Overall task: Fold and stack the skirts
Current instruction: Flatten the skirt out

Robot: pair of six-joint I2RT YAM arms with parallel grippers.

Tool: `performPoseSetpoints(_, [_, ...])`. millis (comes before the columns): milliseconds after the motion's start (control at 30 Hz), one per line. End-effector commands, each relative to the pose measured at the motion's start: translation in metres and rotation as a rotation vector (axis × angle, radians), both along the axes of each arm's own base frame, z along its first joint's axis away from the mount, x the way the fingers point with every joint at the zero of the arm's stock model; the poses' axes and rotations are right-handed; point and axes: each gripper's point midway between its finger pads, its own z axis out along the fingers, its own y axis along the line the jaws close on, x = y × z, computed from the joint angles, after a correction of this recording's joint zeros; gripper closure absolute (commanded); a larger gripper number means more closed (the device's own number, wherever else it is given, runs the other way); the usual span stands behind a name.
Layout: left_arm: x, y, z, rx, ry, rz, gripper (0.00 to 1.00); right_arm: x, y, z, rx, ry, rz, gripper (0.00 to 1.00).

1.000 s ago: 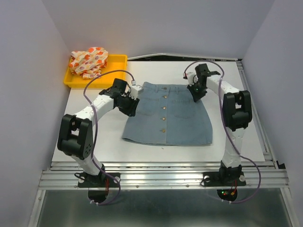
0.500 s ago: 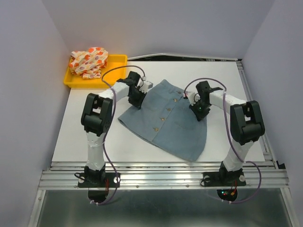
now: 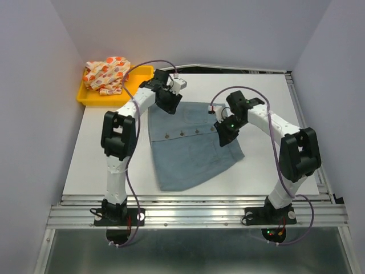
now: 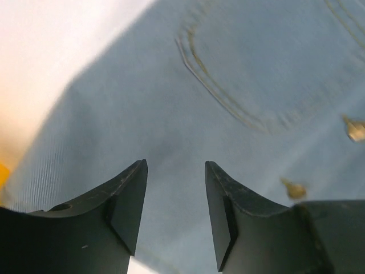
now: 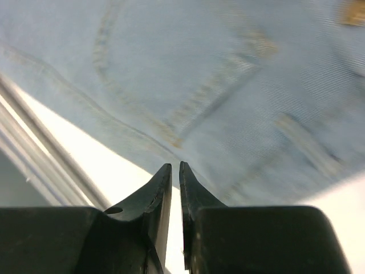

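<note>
Left tool is released: jaws apart, nothing between them, hovering right over the light-blue button-front denim skirt, pocket stitching just ahead of its tips. Right tool is clenched to a thin slit over the skirt's right-hand edge. No cloth is visible in it, and bare white bench shows just past its tips.

The denim lies flat on the bench, spread between both tools and toward their bases, with the button row running roughly from one tool to the other. The white skirt with orange, red and purple spots sits bunched in the yellow plastic tray, behind the left tool and well apart.

My read: we're setting up the first fold.
- Open the right tool before regrasping.
- Pinch both corners of one edge, single layer only.
- Lift both together and carry over the button row.
- Lay edge on edge, then release.
- Uneven lift will skew the fold.
</note>
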Motion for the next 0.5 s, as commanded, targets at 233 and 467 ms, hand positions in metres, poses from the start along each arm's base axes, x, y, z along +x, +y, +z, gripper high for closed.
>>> performPoseSetpoints(233, [-0.209,0.034,0.045,-0.034,0.119,-0.42,0.45,0.005,-0.07,-0.049,-0.269,-0.04,-0.042,0.85])
performPoseSetpoints(467, [-0.294,0.038,-0.017,0.124,0.244,-0.587,0.51,-0.018,-0.098,-0.094,-0.4,0.035,-0.05,0.86])
